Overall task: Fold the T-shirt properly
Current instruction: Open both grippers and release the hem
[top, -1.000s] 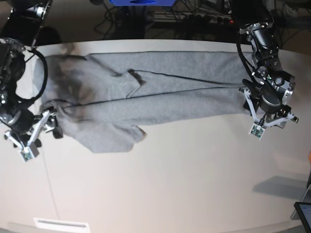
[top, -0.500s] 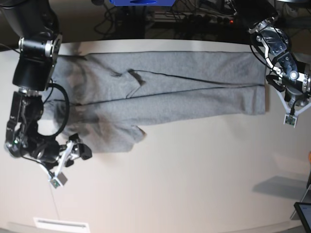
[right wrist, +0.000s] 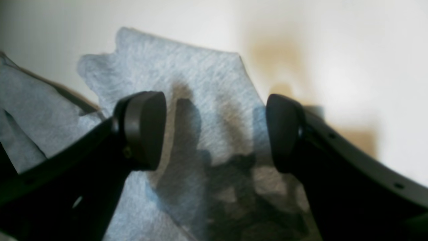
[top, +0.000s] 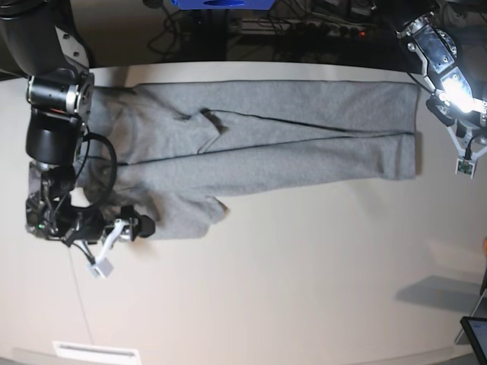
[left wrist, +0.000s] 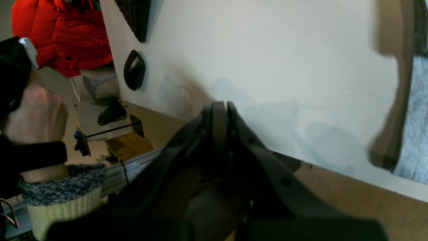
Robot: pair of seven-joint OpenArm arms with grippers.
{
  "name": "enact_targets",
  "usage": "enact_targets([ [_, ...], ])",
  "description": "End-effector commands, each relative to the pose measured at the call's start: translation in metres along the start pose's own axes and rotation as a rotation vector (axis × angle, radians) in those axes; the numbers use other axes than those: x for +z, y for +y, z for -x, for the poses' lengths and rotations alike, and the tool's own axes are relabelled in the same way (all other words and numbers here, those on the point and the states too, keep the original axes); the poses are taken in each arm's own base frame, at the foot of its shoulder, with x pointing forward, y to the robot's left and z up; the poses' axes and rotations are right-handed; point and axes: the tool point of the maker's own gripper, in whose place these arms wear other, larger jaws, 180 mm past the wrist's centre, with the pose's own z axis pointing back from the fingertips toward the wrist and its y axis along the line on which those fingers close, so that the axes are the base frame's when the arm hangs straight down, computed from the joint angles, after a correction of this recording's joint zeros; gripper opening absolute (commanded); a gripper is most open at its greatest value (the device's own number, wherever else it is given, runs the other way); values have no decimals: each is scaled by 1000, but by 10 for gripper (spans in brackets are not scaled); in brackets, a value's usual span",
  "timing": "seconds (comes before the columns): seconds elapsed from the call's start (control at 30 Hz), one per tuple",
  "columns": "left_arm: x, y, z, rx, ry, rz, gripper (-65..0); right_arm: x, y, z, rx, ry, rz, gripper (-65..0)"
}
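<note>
No lettering legible on grey T-shirt point(top: 259, 144). My left pincer point(left wrist: 219, 110) closed, empty; right pincer point(right wrist: 214, 130) spread wide, empty, over sleeve.

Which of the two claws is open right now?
The right gripper, jaws apart above the T-shirt; the left gripper is pinched shut, holding nothing.

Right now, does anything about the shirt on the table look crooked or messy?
Yes. The heather-grey cotton T-shirt is folded into a long band, but one sleeve flap sticks out below its lower edge near the open right pincer, rumpled, breaking the straight outline.
</note>
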Motion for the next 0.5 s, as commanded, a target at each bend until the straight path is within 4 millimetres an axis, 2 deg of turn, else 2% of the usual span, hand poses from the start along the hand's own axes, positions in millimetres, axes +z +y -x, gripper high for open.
enact_targets([
  [0.0,5,16,-4,7,-17,-49,-650,11,2,-30,28,-75,-4,-200],
  [0.2,5,14,-4,8,-16,-46,-650,9,3,-30,31,-77,-5,-200],
  [0.37,5,15,-4,7,-17,-48,-650,-3,13,-34,156,-26,20,-200],
  [0.47,5,15,-4,7,-17,-48,-650,-6,11,-30,166,-7,37,-200],
])
